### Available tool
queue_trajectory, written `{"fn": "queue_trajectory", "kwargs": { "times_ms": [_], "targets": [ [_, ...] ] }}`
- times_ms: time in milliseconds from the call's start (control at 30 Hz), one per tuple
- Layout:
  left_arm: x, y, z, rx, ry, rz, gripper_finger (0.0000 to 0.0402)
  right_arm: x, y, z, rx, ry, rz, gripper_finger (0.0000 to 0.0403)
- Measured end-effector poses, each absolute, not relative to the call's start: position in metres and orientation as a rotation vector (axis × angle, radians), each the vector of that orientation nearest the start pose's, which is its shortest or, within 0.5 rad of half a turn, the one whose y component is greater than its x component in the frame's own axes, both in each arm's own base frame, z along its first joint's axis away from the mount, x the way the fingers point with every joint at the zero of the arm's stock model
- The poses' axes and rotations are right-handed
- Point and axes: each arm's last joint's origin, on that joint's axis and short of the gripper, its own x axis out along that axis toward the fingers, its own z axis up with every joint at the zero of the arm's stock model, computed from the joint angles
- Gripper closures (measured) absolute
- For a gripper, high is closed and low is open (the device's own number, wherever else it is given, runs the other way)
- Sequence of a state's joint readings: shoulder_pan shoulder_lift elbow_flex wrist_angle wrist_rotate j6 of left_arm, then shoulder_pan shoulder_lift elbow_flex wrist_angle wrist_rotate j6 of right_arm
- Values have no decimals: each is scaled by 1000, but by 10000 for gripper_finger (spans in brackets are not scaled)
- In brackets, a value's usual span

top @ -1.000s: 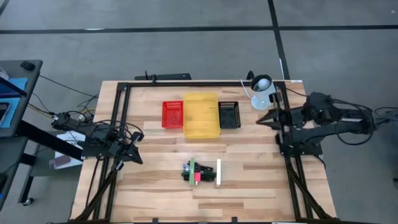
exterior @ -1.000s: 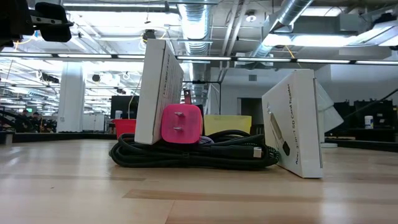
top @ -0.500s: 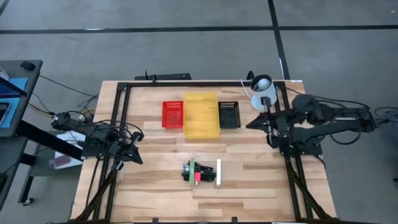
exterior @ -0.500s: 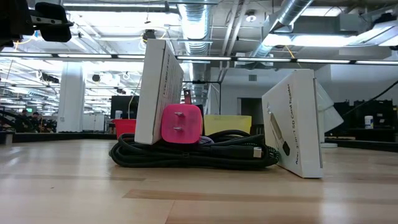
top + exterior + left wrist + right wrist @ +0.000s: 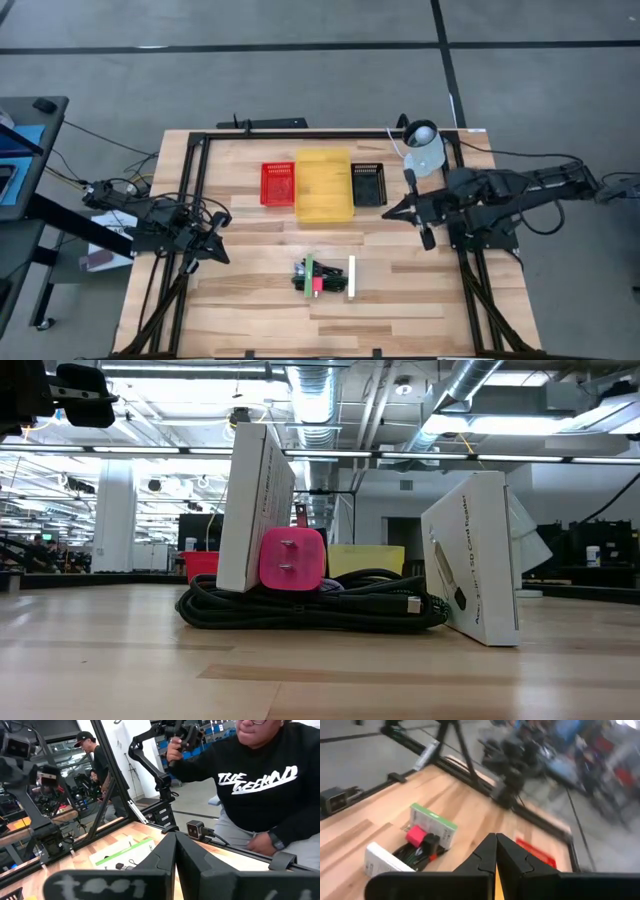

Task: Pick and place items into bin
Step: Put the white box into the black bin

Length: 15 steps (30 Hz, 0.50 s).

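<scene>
The items [image 5: 323, 277], flat boxes, a pink plug block and coiled black cord, lie on the wooden worktop [image 5: 250, 300] near-left of the right gripper [image 5: 388, 213]. Its jaws are clenched on nothing. The left gripper [image 5: 222, 254], jaws also clenched empty, waits at the left edge.

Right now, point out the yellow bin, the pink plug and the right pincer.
yellow bin [image 5: 324, 206]: high view, bare floor near its front wall.
pink plug [image 5: 292, 560]: low view, middle of its pronged face.
right pincer [image 5: 387, 213]: high view, tip of its shut fingers.
</scene>
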<state>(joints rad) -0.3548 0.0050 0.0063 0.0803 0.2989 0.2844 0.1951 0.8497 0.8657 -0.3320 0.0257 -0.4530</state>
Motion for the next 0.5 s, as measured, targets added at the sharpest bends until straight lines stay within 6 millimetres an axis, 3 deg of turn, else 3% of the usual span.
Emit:
{"fn": "queue_trajectory", "kwargs": {
  "times_ms": [267, 500],
  "targets": [
    [87, -41, 173, 272, -176, -637, 401, 188, 35, 361, -53, 436, -140, 398],
    [87, -41, 173, 272, -176, -637, 401, 198, 26, 360, 309, 612, -325, 398]
  ]
}}
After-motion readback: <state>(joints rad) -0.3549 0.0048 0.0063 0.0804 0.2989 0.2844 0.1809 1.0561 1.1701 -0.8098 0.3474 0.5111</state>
